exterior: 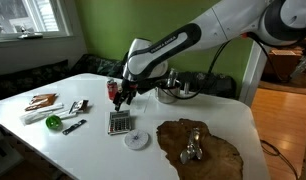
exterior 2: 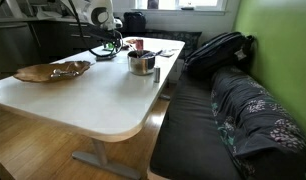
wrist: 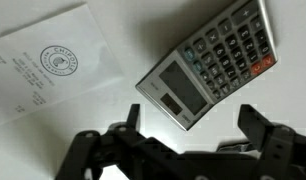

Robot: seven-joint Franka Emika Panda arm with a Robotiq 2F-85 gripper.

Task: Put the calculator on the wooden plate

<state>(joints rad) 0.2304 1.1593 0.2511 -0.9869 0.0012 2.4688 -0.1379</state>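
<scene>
The calculator (exterior: 119, 122) lies flat on the white table, dark grey with a grid of keys. In the wrist view it (wrist: 208, 60) lies tilted, screen end toward my fingers. My gripper (exterior: 121, 98) hangs open just above it, and in the wrist view the two fingers (wrist: 188, 125) stand apart with nothing between them. The wooden plate (exterior: 218, 148) is a large brown slab near the table's front edge, with a small metal object (exterior: 194, 146) on it. The plate also shows in an exterior view (exterior 2: 48, 71).
A round white disc (exterior: 137, 139) lies beside the calculator. A steel pot (exterior: 171, 91) stands behind the arm, also seen in an exterior view (exterior 2: 141, 63). A paper sheet (wrist: 48, 65) lies next to the calculator. A green object (exterior: 54, 122) and small tools (exterior: 77, 108) lie further along the table.
</scene>
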